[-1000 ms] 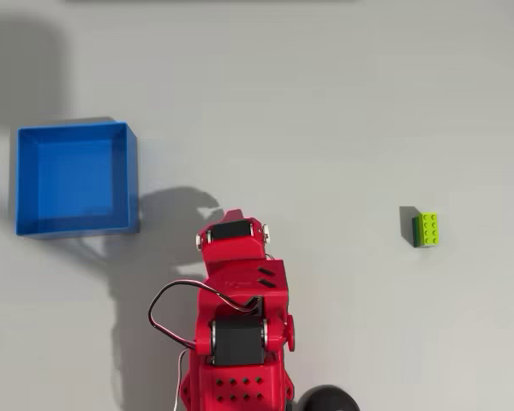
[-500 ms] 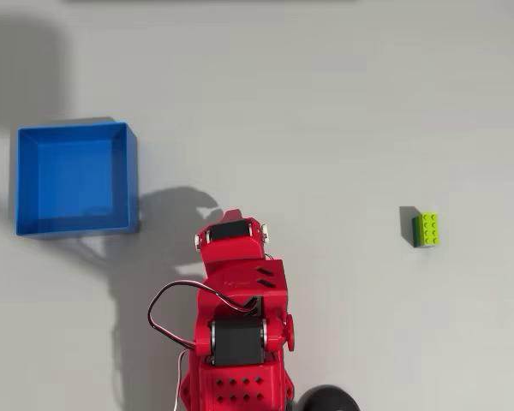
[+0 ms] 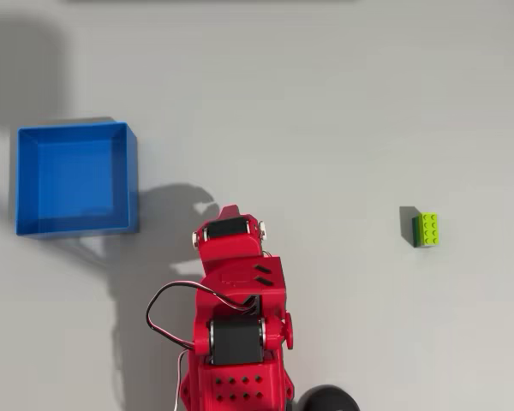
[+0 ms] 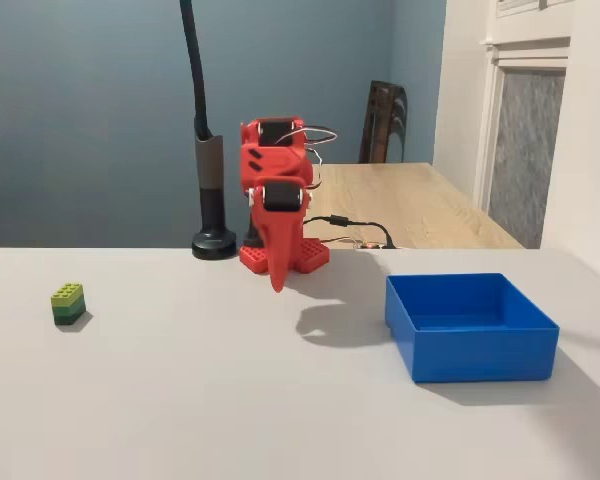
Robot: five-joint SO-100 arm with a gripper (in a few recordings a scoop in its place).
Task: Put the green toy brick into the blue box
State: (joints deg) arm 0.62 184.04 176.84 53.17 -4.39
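**Red arm folded, brick and box far apart**

From my remote station, the hand (image 4: 277, 270) hangs pointing down above the surface (image 4: 230, 400), touching nothing; its fingers look pressed into one narrow point, holding nothing. In the overhead view the arm's body hides the hand. The green toy brick (image 3: 427, 229) sits near the surface's right edge in that view, the blue box (image 3: 75, 178) by the left edge. A blue-grey wall (image 4: 100, 100) and a wooden table (image 4: 420, 205) stand behind.

Red arm (image 4: 272, 165), folded over its base at upper centre of the fixed view, is hanging its gripper (image 4: 277, 272) straight down, fingers pressed together to a point.
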